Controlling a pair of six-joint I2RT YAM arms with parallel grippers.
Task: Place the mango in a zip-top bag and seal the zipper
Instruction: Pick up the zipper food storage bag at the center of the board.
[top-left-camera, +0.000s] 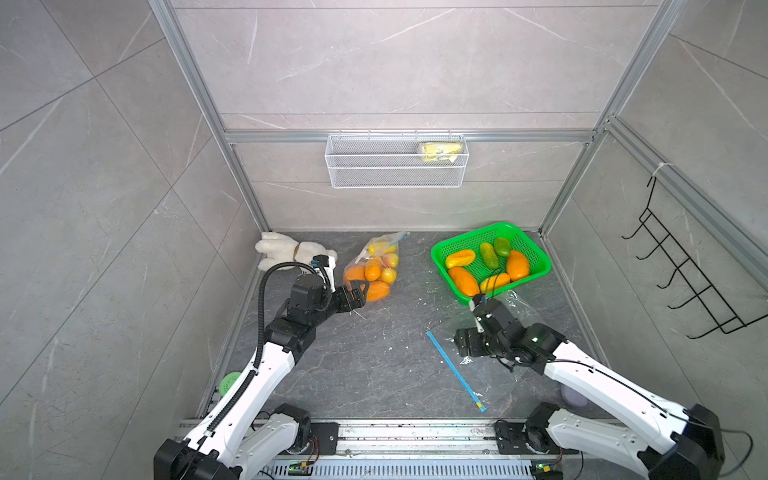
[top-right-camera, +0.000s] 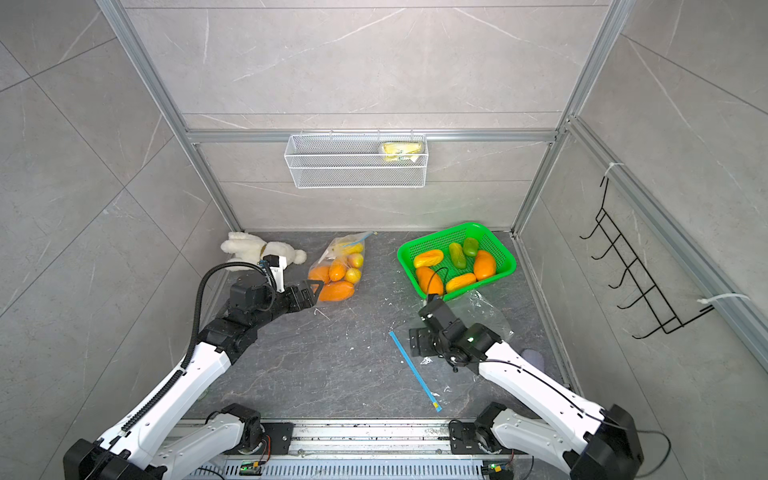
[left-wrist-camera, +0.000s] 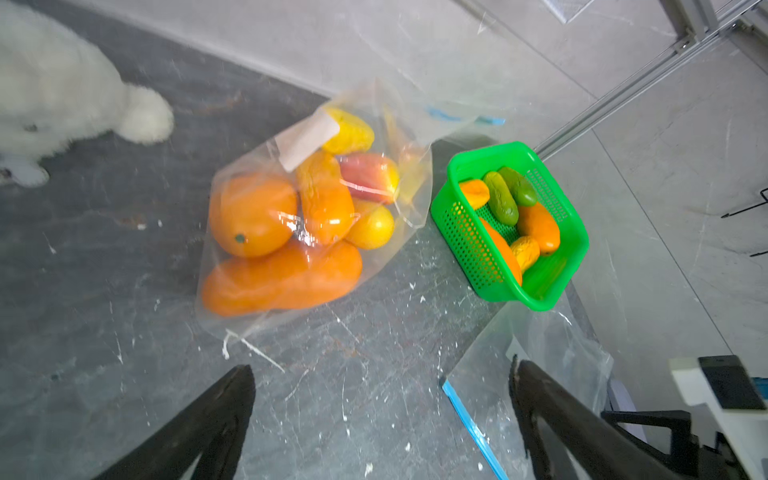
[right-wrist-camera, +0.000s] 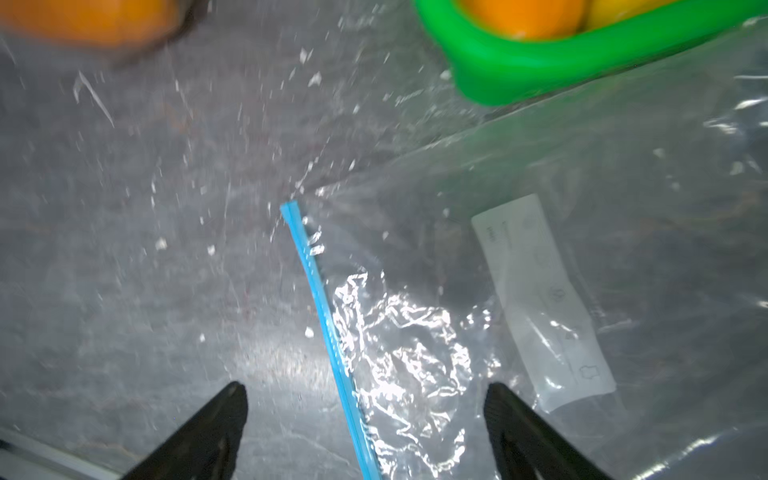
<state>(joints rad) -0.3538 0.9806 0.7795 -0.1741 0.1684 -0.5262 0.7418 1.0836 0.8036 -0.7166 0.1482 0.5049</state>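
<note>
Hovering my right gripper (right-wrist-camera: 365, 386) low over the empty zip-top bag (right-wrist-camera: 561, 187), I am holding its jaws wide apart and gripping nothing. They are straddling the blue zipper (right-wrist-camera: 320, 291) lying flat below, which I judge is lined up for pinching the mouth open. The mangoes (top-left-camera: 463, 280) are sitting in the green basket (top-left-camera: 536, 245), right of centre in a top view, at the bag's far edge. My left gripper (left-wrist-camera: 381, 368) is gaping empty beside the filled bag (left-wrist-camera: 291, 232), left of centre.
</note>
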